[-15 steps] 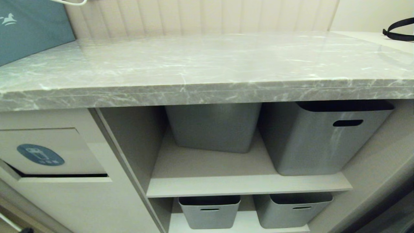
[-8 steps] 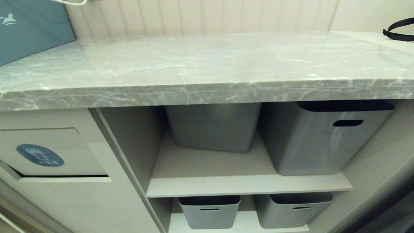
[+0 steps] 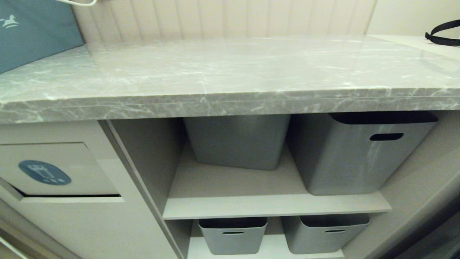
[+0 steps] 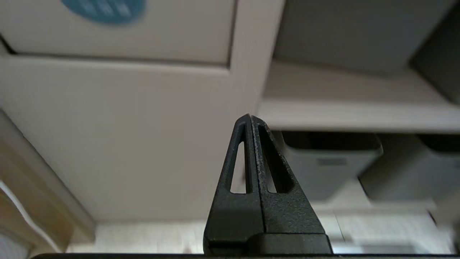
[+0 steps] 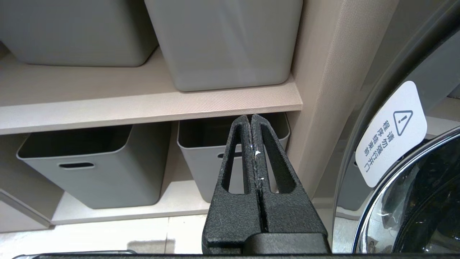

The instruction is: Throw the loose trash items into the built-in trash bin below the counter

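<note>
Nothing on the bench [image 3: 230, 72] has moved. Both the left gripper [image 4: 250, 118] and right gripper [image 5: 250, 118] have fingers closed, empty, near grey tubs [image 3: 359, 154].

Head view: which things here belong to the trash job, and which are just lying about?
Job:
- counter, no scraps on it
- bin flap with blue sticker
- left gripper, shut, empty

Bystanders:
- grey tubs
- teal box
- black strap
- right gripper, shut, parked

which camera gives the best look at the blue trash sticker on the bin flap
The head view: the blue sticker sits whole on the bin flap. The left wrist view catches only its lower edge, blurred. The right wrist view misses it.
</note>
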`<state>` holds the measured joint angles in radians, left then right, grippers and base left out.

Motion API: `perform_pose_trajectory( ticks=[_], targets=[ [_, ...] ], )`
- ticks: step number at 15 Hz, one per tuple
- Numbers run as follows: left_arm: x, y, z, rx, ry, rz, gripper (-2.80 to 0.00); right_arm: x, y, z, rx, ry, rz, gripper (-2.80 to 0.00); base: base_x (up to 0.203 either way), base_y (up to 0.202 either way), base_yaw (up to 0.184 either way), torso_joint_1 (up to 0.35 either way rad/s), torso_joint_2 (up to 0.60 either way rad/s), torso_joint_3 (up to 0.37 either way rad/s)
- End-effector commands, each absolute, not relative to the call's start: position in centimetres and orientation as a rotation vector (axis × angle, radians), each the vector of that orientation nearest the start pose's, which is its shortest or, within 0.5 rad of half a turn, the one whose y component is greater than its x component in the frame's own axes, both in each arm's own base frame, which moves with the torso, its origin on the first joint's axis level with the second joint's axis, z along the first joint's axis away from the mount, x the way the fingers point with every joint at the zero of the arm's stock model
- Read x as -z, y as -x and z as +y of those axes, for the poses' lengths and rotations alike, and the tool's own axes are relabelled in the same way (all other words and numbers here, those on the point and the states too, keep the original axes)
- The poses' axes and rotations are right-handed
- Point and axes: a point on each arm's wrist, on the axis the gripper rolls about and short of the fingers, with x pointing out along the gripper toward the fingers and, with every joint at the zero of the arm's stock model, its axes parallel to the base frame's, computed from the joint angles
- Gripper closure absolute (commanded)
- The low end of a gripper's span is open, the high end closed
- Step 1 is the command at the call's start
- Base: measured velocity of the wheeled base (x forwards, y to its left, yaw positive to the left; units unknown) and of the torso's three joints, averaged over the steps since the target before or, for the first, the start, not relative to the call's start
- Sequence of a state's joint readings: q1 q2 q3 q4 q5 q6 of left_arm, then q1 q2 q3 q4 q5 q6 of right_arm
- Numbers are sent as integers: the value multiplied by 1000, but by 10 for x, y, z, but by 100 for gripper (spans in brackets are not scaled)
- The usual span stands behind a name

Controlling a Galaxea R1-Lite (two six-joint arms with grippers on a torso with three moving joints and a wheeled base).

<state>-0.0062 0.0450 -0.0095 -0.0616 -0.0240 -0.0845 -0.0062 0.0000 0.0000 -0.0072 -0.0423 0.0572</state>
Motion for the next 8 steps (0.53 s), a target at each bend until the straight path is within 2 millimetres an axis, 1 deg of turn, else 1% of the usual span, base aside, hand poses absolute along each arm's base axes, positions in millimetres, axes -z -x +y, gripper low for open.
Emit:
perform_pose_trajectory(
  ticks=[1, 3, 8],
  targets=[
    [-82, 23, 0, 23, 88, -67, 0, -76, 23, -1, 47, -57, -6, 0, 0, 0, 0, 0, 0, 0],
    [-82, 23, 0, 20, 93, -64, 0, -76, 23, -1, 47, -57, -6, 0, 0, 0, 0, 0, 0, 0],
    [-81, 23, 0, -4, 181, -57, 0, -76, 23, -1, 49, -58, -6, 0, 0, 0, 0, 0, 0, 0]
  ],
)
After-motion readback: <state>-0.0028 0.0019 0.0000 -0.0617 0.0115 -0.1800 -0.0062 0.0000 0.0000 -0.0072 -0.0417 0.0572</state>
